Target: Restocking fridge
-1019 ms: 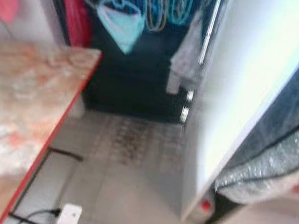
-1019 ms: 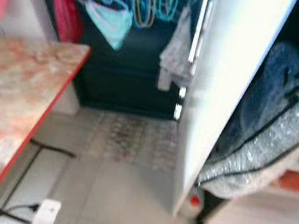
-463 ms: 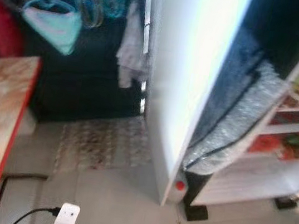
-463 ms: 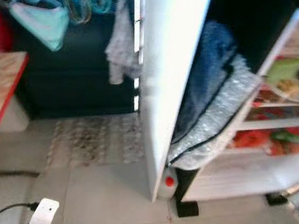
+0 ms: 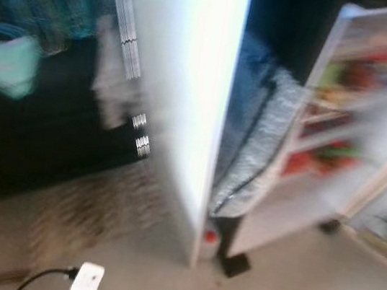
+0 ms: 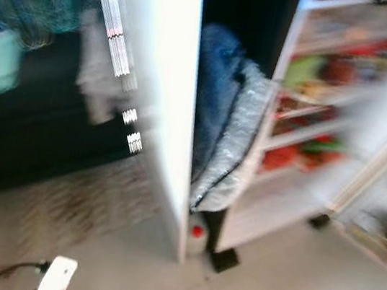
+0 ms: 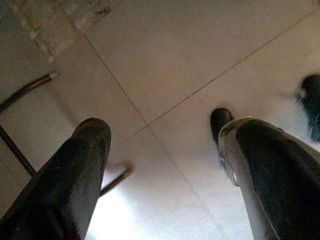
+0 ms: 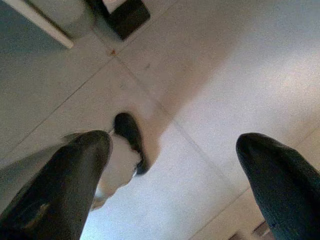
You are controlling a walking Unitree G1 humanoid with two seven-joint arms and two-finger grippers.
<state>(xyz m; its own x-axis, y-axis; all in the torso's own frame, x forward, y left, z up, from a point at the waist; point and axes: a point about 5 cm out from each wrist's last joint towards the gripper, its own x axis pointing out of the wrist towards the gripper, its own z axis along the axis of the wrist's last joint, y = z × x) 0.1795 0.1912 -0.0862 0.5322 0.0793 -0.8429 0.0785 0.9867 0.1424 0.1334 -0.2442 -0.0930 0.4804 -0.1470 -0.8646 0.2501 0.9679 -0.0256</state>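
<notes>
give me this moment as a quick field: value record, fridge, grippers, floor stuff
view: head views blurred
fridge door: white, open, seen edge-on
fridge shelves: white, holding red and green items, too blurred to name
blue and silver bag: between door and shelves
red-capped bottle: on the tile floor at the door's foot
patterned rug: left of the fridge door
left gripper: open, empty, above the floor
right gripper: open, empty, above the floor
</notes>
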